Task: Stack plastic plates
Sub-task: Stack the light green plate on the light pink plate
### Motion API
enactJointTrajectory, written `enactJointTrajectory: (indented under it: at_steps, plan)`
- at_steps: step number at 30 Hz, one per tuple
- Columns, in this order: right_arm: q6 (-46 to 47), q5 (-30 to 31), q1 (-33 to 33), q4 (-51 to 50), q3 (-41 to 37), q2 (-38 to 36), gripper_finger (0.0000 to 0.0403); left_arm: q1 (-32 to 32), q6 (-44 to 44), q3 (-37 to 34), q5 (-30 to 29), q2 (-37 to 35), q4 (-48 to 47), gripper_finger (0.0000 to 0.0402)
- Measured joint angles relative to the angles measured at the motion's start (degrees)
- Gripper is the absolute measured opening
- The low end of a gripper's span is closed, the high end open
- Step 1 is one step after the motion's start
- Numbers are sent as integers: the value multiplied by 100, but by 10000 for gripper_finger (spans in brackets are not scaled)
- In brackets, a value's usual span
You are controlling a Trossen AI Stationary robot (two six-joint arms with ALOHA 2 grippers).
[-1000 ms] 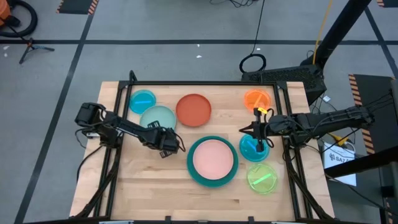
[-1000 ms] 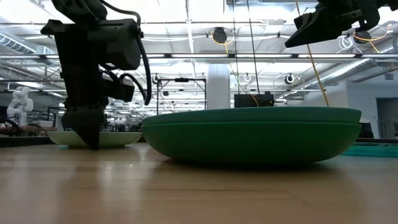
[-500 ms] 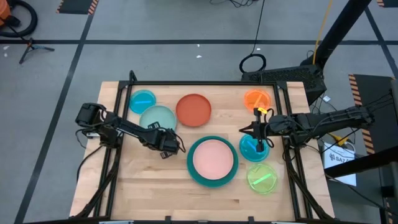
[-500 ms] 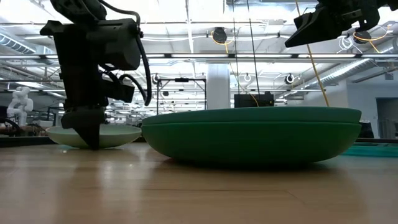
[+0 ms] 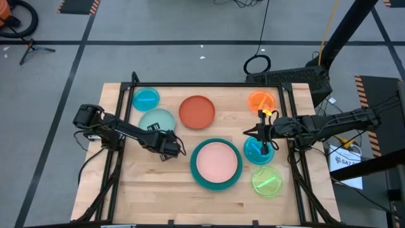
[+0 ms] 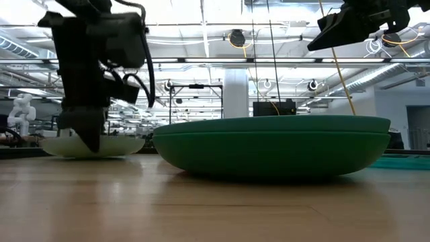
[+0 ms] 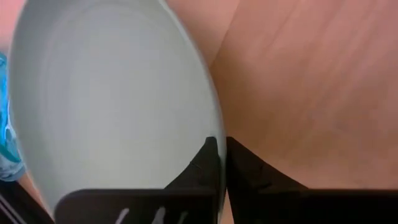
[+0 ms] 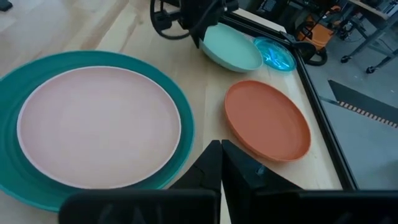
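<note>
A mint plate (image 5: 155,120) lies at the table's left, and my left gripper (image 5: 166,138) is shut on its rim. A pink plate (image 5: 216,160) rests inside a large teal plate (image 5: 197,178), which sits on a dark green one (image 6: 269,158). A red-orange plate (image 5: 197,111) lies at the far middle. Two small blue plates (image 5: 145,100) (image 5: 258,152), an orange one (image 5: 262,101) and a lime one (image 5: 267,182) lie apart. My right gripper (image 5: 248,133) hangs shut high above the table, by the right blue plate. My left gripper pinches the mint plate's rim (image 7: 210,127) on its near right side, one finger inside the bowl and one outside. The fingers (image 6: 91,138) come from above, pointing down. The held side looks slightly raised in the right wrist view (image 8: 208,38); the plate stays low at the table.
A black frame (image 5: 209,85) runs along the table's far, left and right edges. Bare wood (image 5: 158,190) lies at the near left. The left small blue plate sits just beyond the mint plate.
My left gripper has shut on the mint plate's rim, then moved a little toward the table's left edge and slightly up. The mint plate has shifted left with it. My right gripper has kept still.
</note>
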Motion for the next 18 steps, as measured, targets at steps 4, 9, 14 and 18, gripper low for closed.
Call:
enactJointTrajectory:
  at_steps: [4, 9, 14, 18]
  plan:
    - [-2, 2, 0, 2, 0, 0, 0, -97, -5, 337, 37, -182, -362, 11]
    - [-15, 4, 0, 2, 0, 0, 0, -175, 360, 1142, -74, -223, -870, 11]
    - [-22, 9, 0, 2, 0, -2, 0, -163, 963, 2130, -263, -225, -830, 11]
    - [-22, 11, 0, 2, 0, 0, 0, -167, 1309, 2756, -293, -213, -343, 11]
